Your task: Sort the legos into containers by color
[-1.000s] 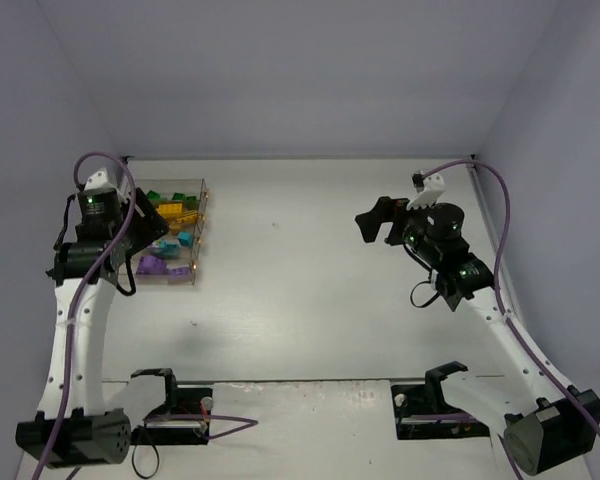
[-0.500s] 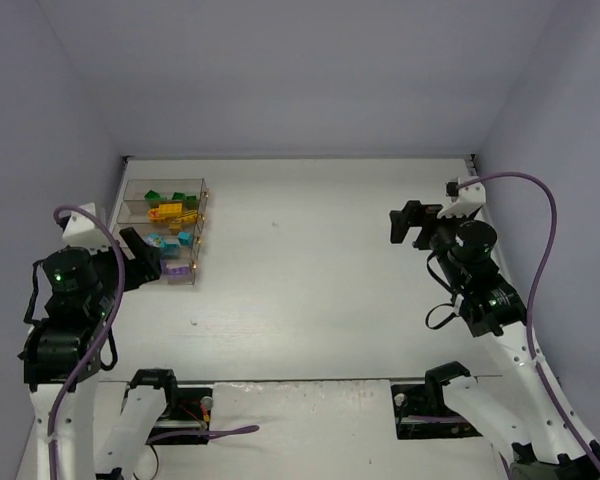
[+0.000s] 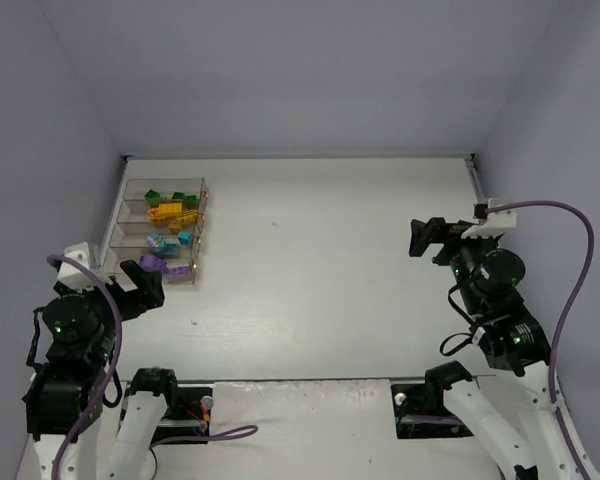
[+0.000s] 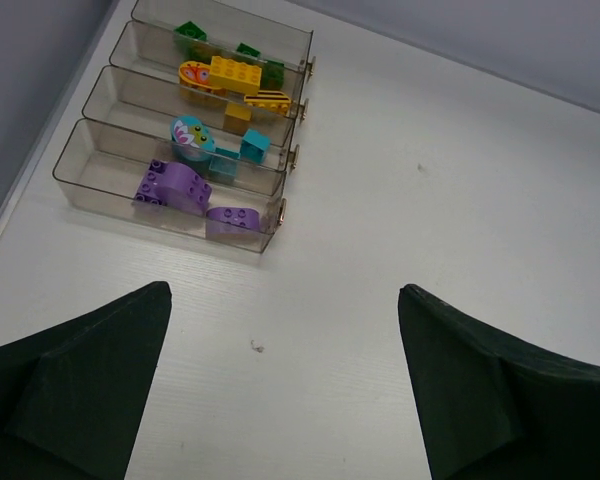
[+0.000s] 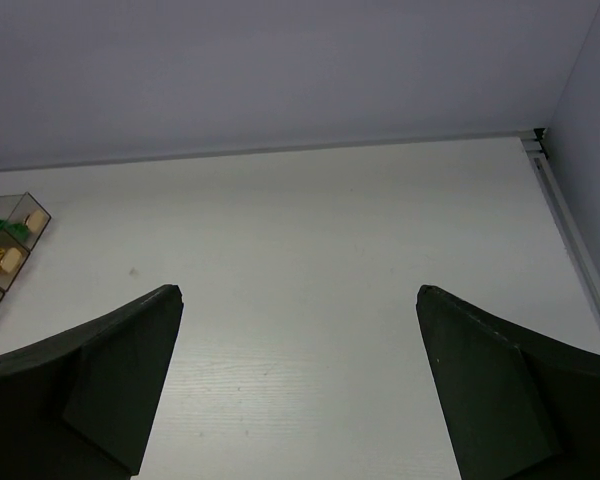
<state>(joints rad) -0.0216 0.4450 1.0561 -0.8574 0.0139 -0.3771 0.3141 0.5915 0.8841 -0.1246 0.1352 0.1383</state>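
Legos (image 4: pixel 193 137) sorted by colour inside containers (image 4: pixel 120 100), far-left counter (image 4: pixel 430 200). Left jaws, right jaws wide apart, empty. Risk: left arm (image 3: pixel 75 320) clipping containers nearby, tipping and remixing legos.

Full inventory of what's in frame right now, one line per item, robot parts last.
box: 1, clear, four compartments in a row, far left of the table
green legos: about 3, green, compartment farthest from the arms
yellow and orange legos: about 4, yellow and orange, second compartment
teal legos: 3, teal, one rounded, third compartment
purple legos: 2, purple, compartment nearest the arms
table: 1, white, under everything
cables: 2, purple, one along each arm
left fingers: 2, black, open and holding nothing, over the table on the near side of the box
right fingers: 2, black, open and holding nothing, over the right side of the table
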